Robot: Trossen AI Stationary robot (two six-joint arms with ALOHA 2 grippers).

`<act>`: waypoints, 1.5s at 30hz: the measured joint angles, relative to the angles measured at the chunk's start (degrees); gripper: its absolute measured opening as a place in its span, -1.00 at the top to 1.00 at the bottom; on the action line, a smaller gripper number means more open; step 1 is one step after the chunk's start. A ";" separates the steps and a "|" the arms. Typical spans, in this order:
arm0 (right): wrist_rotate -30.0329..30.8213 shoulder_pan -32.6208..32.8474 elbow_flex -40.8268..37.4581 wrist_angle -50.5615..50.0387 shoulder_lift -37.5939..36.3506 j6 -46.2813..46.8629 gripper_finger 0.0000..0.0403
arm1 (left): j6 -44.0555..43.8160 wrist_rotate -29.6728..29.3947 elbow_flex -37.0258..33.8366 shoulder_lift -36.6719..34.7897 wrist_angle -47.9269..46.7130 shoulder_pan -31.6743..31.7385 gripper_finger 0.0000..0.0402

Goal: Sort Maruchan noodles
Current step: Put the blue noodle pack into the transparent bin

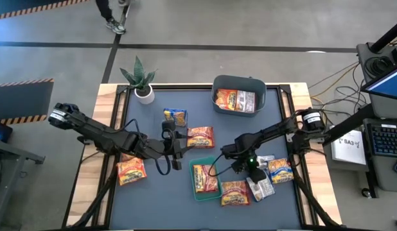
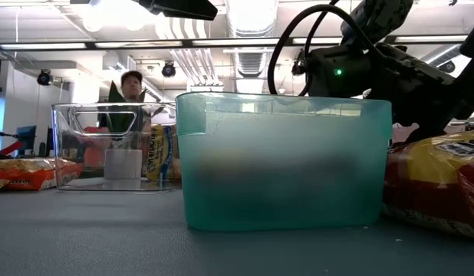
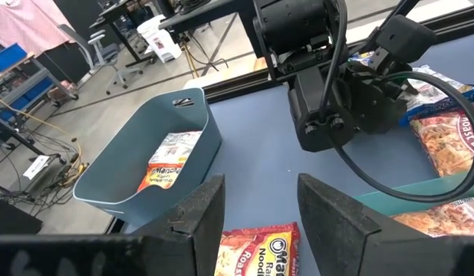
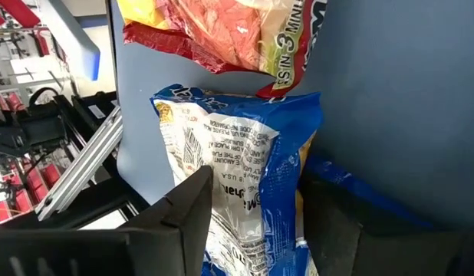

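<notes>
Your right gripper point(image 4: 256, 222), at 4 o'clock on the desk point(image 1: 185, 212), has its fingers half open around a blue packet point(image 4: 237, 161). Your left gripper point(image 3: 256, 222) fingers, half open, hold nothing.

We see a dark blue-grey table point(image 1: 153, 199) with light wooden edges. On it sit a grey-blue bin point(image 1: 239, 84), a potted plant point(image 1: 142, 82), a green tray point(image 1: 199, 194), and loose ramen packets point(image 1: 131, 170) scattered around the tray.

Black jointed arms point(image 1: 102, 133), looped black cables, seemingly green LED.
</notes>
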 joint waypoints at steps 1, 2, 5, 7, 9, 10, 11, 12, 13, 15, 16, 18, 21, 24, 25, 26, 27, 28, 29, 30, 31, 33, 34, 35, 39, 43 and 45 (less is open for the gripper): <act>0.02 -0.04 0.00 0.00 0.00 0.02 0.20 | 0.00 0.00 0.00 0.01 0.02 -0.02 0.27; 0.02 -0.08 0.00 0.00 0.00 0.02 0.20 | 0.00 0.00 0.00 0.00 0.03 0.00 0.27; 0.08 -0.15 0.00 -0.09 -0.08 0.04 0.20 | 0.00 0.00 0.00 0.00 0.07 0.00 0.27; 0.26 -0.15 0.00 -0.22 -0.45 0.17 0.21 | 0.00 0.00 0.00 0.00 0.09 -0.01 0.27; 0.68 -0.26 0.00 -0.74 -1.25 0.59 0.21 | 0.00 0.00 0.00 0.01 0.11 -0.02 0.27; 0.95 -0.39 0.00 -1.18 -1.81 0.87 0.21 | 0.00 0.00 0.00 0.01 0.11 -0.02 0.27; 1.32 -0.57 0.00 -1.66 -2.55 1.30 0.21 | 0.00 0.00 0.00 0.01 0.11 -0.01 0.27; 1.73 -0.92 -0.02 -2.16 -3.53 1.62 0.21 | 0.00 0.00 0.00 0.00 0.14 0.00 0.27; 2.11 -1.26 -0.02 -2.41 -4.49 2.27 0.21 | 0.00 0.00 0.00 -0.01 0.14 0.00 0.27; 2.77 -1.92 -0.04 -2.42 -6.84 3.93 0.22 | 0.00 0.00 0.00 0.00 0.16 0.00 0.27; 3.65 -2.19 -0.04 -2.40 -8.19 4.61 0.22 | 0.00 0.00 0.00 -0.01 0.16 0.00 0.27; 5.60 -2.76 -0.04 -2.59 -10.92 5.82 0.23 | 0.00 -0.01 0.00 0.01 0.17 -0.01 0.27; 10.18 -3.16 -0.04 -2.54 -14.79 7.41 0.27 | 0.00 -0.02 0.00 0.01 0.30 0.00 0.27; 13.52 -3.32 -0.04 -2.19 -18.08 9.61 0.36 | 0.00 -0.02 0.00 0.01 0.52 0.00 0.27; 13.87 -3.32 -0.04 -1.81 -18.99 10.57 0.39 | 0.00 -0.02 0.00 0.01 0.63 0.00 0.27; 14.15 -3.32 -0.04 -1.59 -19.81 11.39 0.41 | 0.00 -0.02 0.00 0.00 0.64 -0.02 0.27; 14.62 -3.29 -0.04 -1.48 -20.58 12.01 0.44 | 0.00 -0.02 0.00 0.00 0.64 0.00 0.27; 15.28 -3.25 -0.04 -1.36 -21.25 12.64 0.46 | 0.00 -0.02 0.00 0.01 0.64 0.00 0.27; 15.93 -3.19 -0.04 -1.13 -21.77 13.33 0.48 | 0.00 -0.02 0.00 0.00 0.67 0.00 0.27; 16.73 -3.10 -0.04 -0.94 -22.29 13.92 0.49 | 0.00 -0.02 0.00 0.01 0.76 0.00 0.27; 17.66 -2.99 -0.04 -0.90 -22.71 14.54 0.49 | 0.00 -0.04 0.00 0.01 0.88 0.00 0.27; 18.09 -3.01 -0.05 -0.79 -23.47 14.62 0.49 | 0.00 -0.02 0.00 0.01 1.15 -0.02 0.27; 18.12 -3.01 -0.07 -0.69 -23.84 14.75 0.49 | 0.00 -0.02 0.00 0.01 1.27 0.00 0.27; 18.25 -3.01 -0.07 -0.62 -24.23 14.80 0.49 | 0.00 -0.04 0.00 0.01 1.33 -0.02 0.27; 19.67 -2.99 -0.07 -0.38 -26.51 14.80 0.50 | 0.00 -0.04 0.00 0.01 2.16 0.00 0.27; 24.01 -3.01 -0.07 0.32 -30.00 15.05 0.50 | -0.02 -0.02 0.00 0.01 3.30 0.00 0.27; 26.55 -3.01 -0.07 1.07 -31.79 15.98 0.50 | -0.30 -0.02 0.00 0.00 3.68 -0.01 0.27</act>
